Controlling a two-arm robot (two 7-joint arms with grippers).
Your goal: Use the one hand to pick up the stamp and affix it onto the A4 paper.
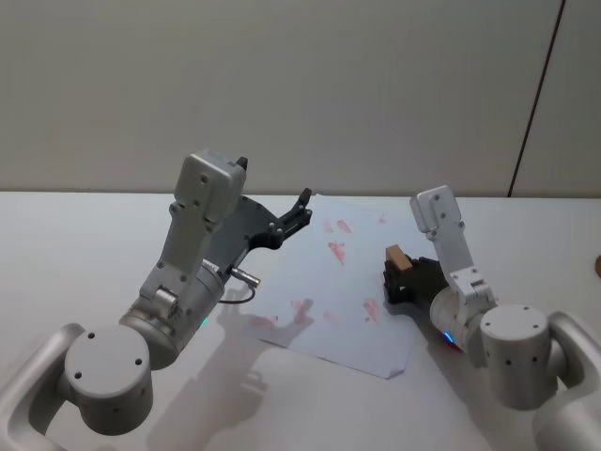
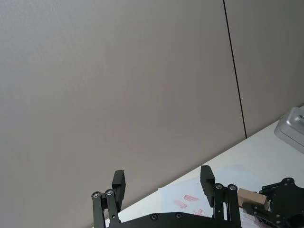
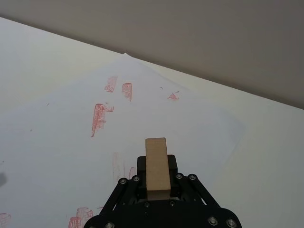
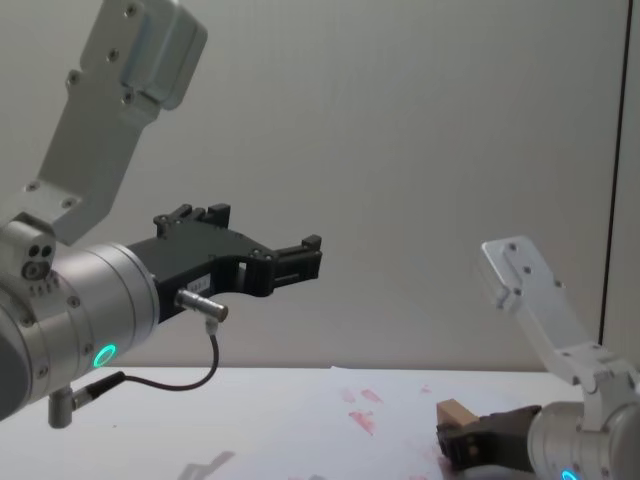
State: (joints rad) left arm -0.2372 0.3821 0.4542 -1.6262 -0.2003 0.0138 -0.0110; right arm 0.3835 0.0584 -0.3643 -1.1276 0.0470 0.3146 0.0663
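Observation:
The stamp, a small light-brown wooden block, sits between the fingers of my right gripper, which is shut on it. The right wrist view shows the stamp sticking out past the black fingers over the A4 paper. The white A4 paper lies flat on the table and bears several smudgy red marks. The stamp is held low at the sheet's right edge; I cannot tell whether it touches. My left gripper hangs open and empty, raised above the paper's far left part, with its fingers spread wide.
The white table runs to a plain grey wall at the back. A cable loops under the left arm. A small brownish object shows at the right edge of the head view.

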